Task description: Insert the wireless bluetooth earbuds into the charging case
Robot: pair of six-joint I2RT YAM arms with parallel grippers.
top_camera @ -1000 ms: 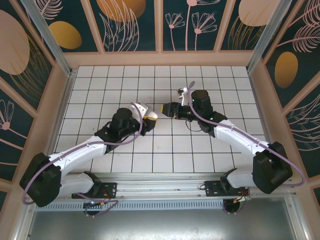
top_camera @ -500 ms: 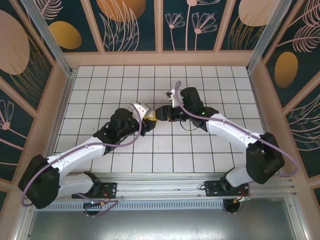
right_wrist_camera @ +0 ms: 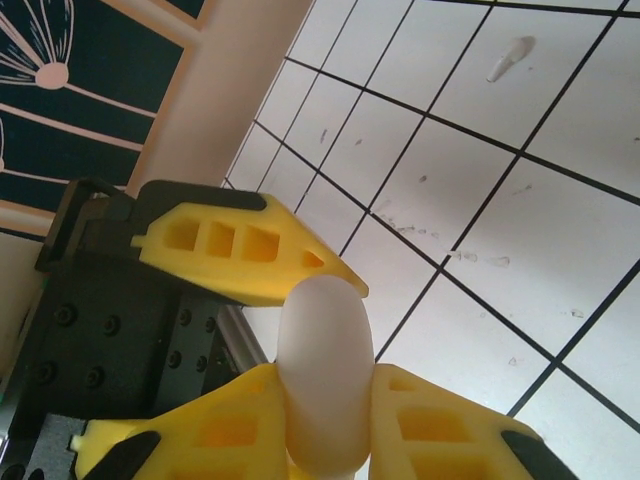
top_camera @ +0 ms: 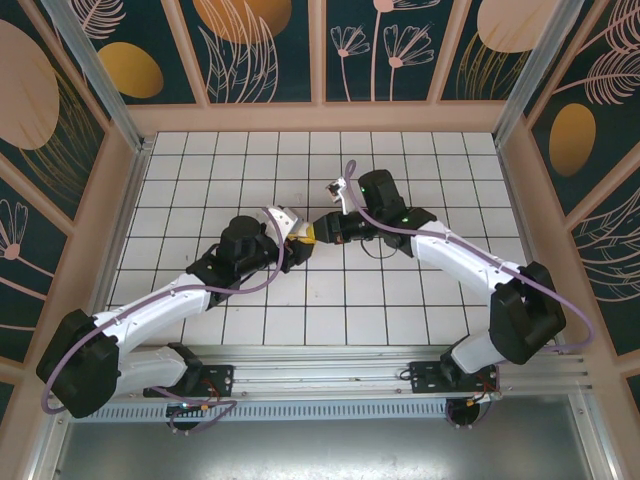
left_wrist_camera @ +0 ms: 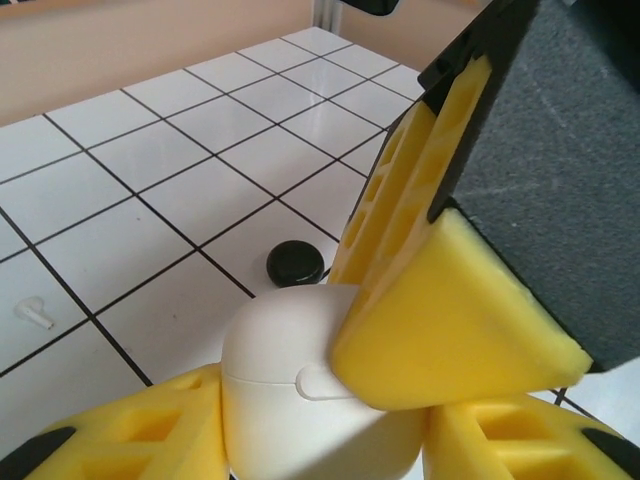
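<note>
The floor (top_camera: 200, 180) was covered in white tiles, divided by thin dark lines into a regular grid. The walls (top_camera: 260, 50) were painted dark teal and decorated with pale line drawings of flowers and leaves and with orange and cream ovals, and they were framed in a light peach tone. The left arm (top_camera: 170, 300) and the right arm (top_camera: 460, 265) were coloured white and black, with lilac cables (top_camera: 345, 165). The fingers (left_wrist_camera: 130, 425) were made in yellow, with black mounts. The charging case (left_wrist_camera: 300, 380) was plain white. One white earbud (left_wrist_camera: 35, 313) and one glossy black disc (left_wrist_camera: 295, 263) were seen.
</note>
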